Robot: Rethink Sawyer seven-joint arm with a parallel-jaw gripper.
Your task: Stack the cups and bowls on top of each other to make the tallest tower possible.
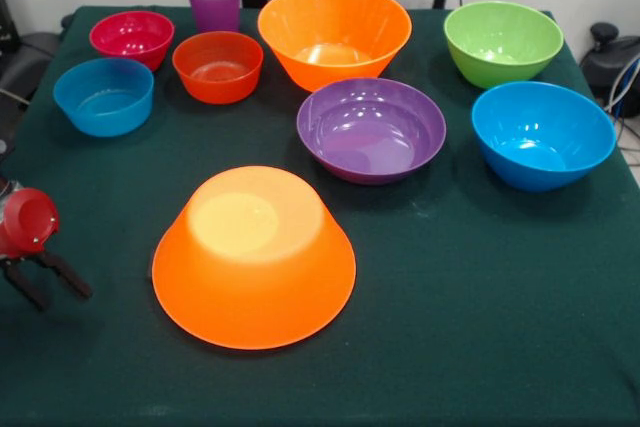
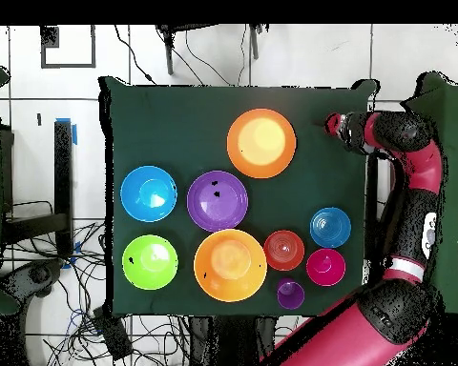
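Note:
A large orange bowl [image 1: 253,257] [image 2: 261,143] lies upside down on the green cloth, its base glowing yellowish. No yellow cup shows. A second large orange bowl [image 1: 333,32] [image 2: 230,265] stands upright. Around it stand the wide purple bowl [image 1: 370,129] [image 2: 217,200], green bowl [image 1: 503,42] [image 2: 149,262], medium blue bowl [image 1: 543,134] [image 2: 148,193], small blue bowl [image 1: 103,95] [image 2: 329,227], red-orange bowl [image 1: 217,66] [image 2: 283,250], pink bowl [image 1: 131,37] [image 2: 325,267] and purple cup [image 1: 213,0] [image 2: 290,294]. My gripper [image 1: 60,297] [image 2: 332,124] is open and empty, low beside the upturned bowl, apart from it.
The green-clothed table [image 1: 480,327] carries all the bowls separately, none nested. My red arm [image 2: 419,181] runs along the table's edge in the overhead view. Cables and chairs lie on the floor around the table.

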